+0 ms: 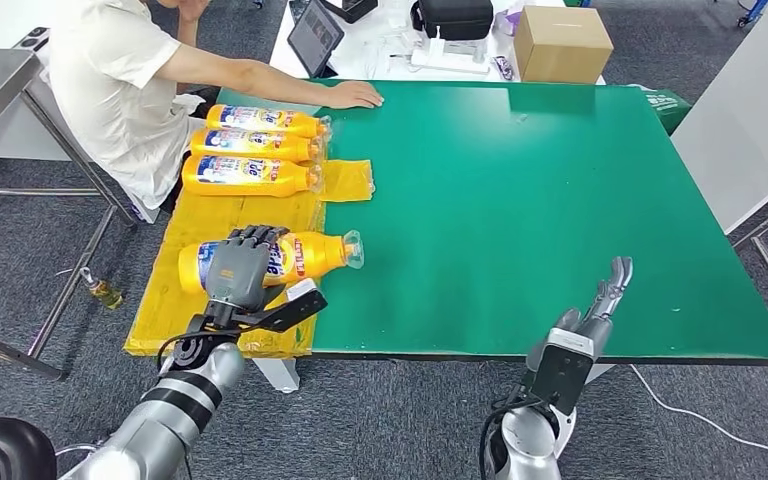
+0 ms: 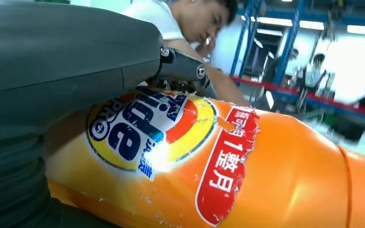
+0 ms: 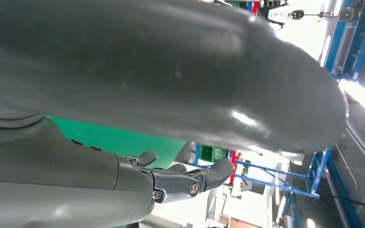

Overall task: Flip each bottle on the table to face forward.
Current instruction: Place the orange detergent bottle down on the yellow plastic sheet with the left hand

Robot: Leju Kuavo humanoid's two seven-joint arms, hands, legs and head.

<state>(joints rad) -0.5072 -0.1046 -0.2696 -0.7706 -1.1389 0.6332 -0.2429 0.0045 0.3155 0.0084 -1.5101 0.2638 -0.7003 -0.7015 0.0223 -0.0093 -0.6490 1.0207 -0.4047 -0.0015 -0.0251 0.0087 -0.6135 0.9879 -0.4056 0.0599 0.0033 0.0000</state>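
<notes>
Label print fills the left wrist view: the left robot hand clasps the near bottle, held up above yellow sheeting beside three more bottles. Right robot hand hangs spread at the green worktop; grey carpet below.

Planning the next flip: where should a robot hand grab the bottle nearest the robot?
Probably around the wide labelled body of the nearest bottle, from above, as the left robot hand does: it is held on its side, cap toward the green mat, and the neck looks narrower.
</notes>
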